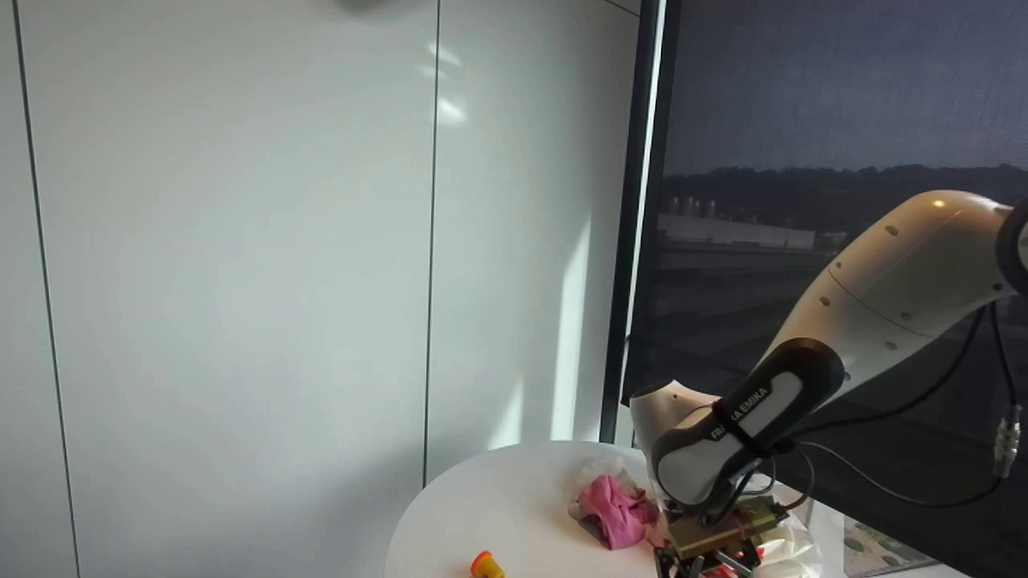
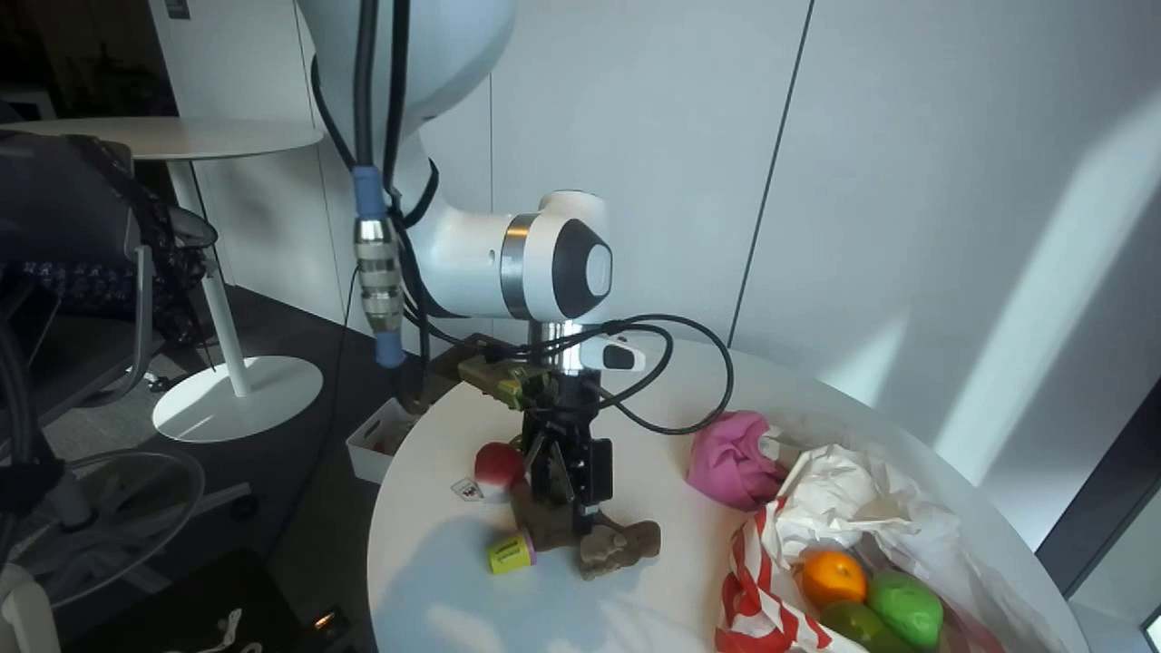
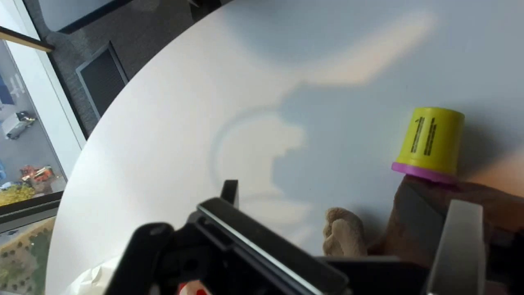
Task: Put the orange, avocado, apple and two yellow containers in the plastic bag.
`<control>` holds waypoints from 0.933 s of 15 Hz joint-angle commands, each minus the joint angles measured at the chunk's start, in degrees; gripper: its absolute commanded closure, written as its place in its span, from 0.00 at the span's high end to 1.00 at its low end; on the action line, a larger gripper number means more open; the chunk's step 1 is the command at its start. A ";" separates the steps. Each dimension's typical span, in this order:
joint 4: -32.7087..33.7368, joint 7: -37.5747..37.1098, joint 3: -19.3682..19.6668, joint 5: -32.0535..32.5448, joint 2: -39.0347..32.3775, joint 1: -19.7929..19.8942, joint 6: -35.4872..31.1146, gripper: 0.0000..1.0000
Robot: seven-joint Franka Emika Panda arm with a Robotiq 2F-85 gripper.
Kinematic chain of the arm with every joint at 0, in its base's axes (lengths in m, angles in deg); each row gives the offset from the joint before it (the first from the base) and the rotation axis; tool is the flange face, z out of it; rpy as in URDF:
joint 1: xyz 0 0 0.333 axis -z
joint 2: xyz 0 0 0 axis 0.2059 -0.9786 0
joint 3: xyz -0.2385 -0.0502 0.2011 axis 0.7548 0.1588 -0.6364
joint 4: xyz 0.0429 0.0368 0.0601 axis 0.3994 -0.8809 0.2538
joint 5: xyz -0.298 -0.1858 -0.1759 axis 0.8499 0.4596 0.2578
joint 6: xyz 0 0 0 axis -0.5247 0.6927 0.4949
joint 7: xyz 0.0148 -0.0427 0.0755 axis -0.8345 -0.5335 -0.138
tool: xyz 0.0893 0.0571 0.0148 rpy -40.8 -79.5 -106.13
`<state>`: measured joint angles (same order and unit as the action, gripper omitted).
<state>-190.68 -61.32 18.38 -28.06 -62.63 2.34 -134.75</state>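
My gripper (image 3: pixel 348 203) is open, its jaws wide apart with nothing held. In an exterior view it (image 2: pixel 570 503) hangs low over a brown toy. A yellow container (image 3: pixel 432 139) with a purple lid lies beside that toy. Behind it rests the red apple (image 2: pixel 499 466). An orange-lidded yellow container (image 1: pixel 486 564) shows at the bottom of an exterior view. The plastic bag (image 2: pixel 760 580), white with red stripes, gapes at the right; inside are the orange (image 2: pixel 833 579), a bright green fruit (image 2: pixel 905 606) and a dark green fruit (image 2: pixel 862 628). Which green one is the avocado I cannot tell.
The brown toy (image 2: pixel 619 549) lies beneath the gripper, its tan foot (image 3: pixel 346 231) showing between the fingers. A pink cloth (image 2: pixel 733 460) is bunched behind the bag. A small printed card (image 2: pixel 467 490) lies near the round table's edge (image 3: pixel 135 84). Cables loop beside the wrist.
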 commanded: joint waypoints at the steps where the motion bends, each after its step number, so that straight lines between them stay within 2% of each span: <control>1: -4.88 6.77 -3.39 -8.32 1.69 0.18 -2.68 1.00; 3: -5.18 4.21 -4.38 -11.45 0.07 -0.89 -4.30 1.00; 6: -5.15 -2.29 -4.36 -11.49 -3.11 -2.82 -11.23 1.00; 8: -4.76 -4.06 -4.09 -11.61 -5.32 -3.58 -14.33 1.00; 11: -4.89 -9.36 -2.06 -8.13 -8.43 -6.21 -20.40 1.00; 14: -4.71 -11.85 0.06 -6.97 -10.82 -8.06 -23.40 1.00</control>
<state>-195.75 -69.60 15.77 -37.11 -71.44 -3.15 -154.83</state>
